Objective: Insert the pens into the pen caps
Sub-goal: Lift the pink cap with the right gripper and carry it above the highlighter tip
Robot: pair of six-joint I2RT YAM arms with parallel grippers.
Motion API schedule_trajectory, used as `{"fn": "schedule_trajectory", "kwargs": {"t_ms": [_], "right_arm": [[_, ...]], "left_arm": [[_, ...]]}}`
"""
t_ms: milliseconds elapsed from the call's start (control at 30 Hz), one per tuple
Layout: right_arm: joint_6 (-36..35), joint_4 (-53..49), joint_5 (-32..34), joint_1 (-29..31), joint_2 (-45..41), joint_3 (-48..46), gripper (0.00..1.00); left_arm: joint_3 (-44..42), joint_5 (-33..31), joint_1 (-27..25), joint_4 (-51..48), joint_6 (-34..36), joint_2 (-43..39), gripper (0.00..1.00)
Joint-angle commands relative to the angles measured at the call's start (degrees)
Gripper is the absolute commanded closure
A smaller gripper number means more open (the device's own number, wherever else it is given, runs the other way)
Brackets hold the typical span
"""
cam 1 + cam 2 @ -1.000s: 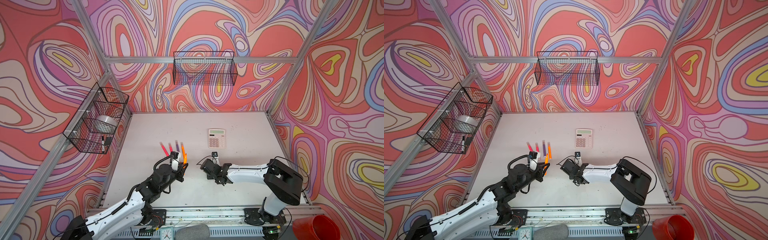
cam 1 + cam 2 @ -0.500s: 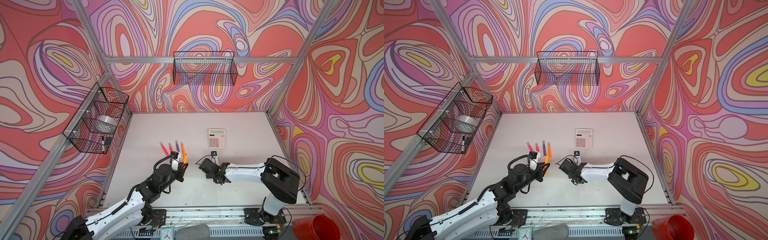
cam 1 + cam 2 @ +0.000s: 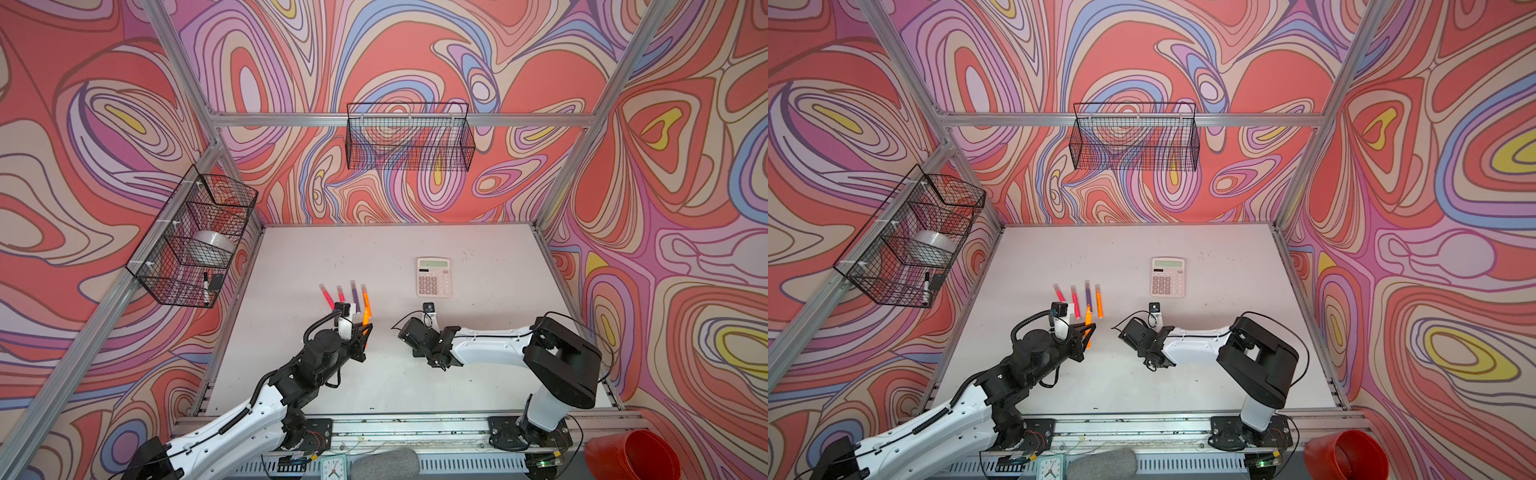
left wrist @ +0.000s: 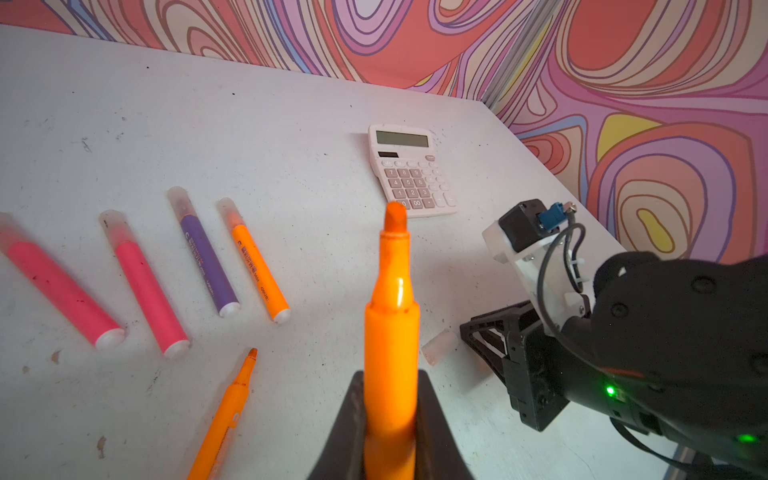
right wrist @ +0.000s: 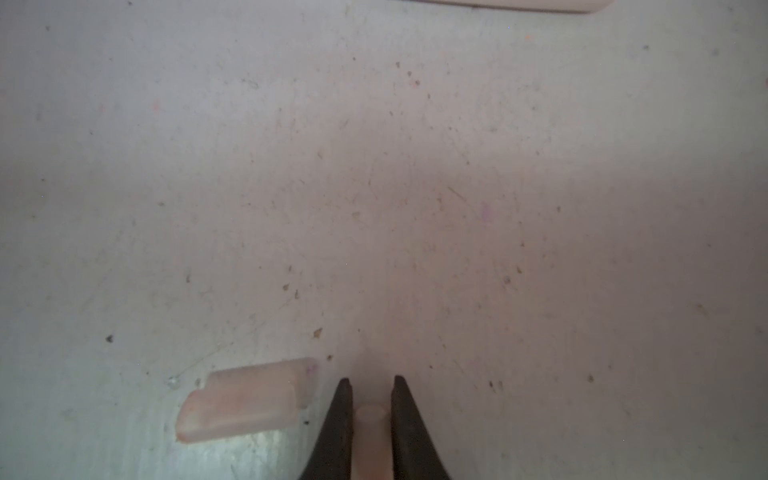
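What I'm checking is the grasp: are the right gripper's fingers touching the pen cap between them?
Touching. In the right wrist view the pale pink pen cap fills the gap between the right gripper's fingers, pressed flush against both.

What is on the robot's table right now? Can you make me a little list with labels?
Left end effector: shut on held orange pen, tip bare
Right end effector: shut on held cap
Loose cap: lying on table beside the held cap
Capped row: pink pen, second pink pen, purple pen, capped orange pen
Uncapped orange pen: lying on table
Calculator: farther back, alone
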Motion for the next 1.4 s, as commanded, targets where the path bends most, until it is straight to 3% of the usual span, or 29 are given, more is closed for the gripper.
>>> {"fn": "schedule_trajectory", "kwargs": {"t_ms": [0,133,267,400,600,767,1367], "right_arm": [[1.14,-0.41,1.75,-0.05,-7.34,-2.45,1.00],[-1.20,7.99,2.50,-0.02,-18.80,-6.64,1.00],[-5.13,26.82,0.31,0.02,-30.48,-14.56,1.00],[-8.13,42.41,-2.27,0.00,-35.51,-18.84,1.00],[-8.70,58.41,-7.89,0.00,-32.57,-20.51,1.00],[-7.73,64.68,-11.17,0.02,-27.19,-18.19,1.00],[-5.10,71.68,-15.95,0.60,-19.08,-14.25,1.00]], "left_arm": [[0.37,1.42,-0.27,0.37,-2.02,-0.10,1.00],[1.22,6.79,-0.25,1.58,-0.40,1.62,1.00],[-0.40,15.81,-0.22,9.34,0.99,4.46,1.00],[-0.40,20.52,-0.23,12.97,1.74,6.81,1.00],[-1.98,25.40,-0.20,18.28,1.99,7.17,1.00],[-2.08,26.61,-0.28,18.91,2.31,6.46,1.00],[-2.25,24.63,-0.33,19.00,1.69,5.83,1.00]]}}
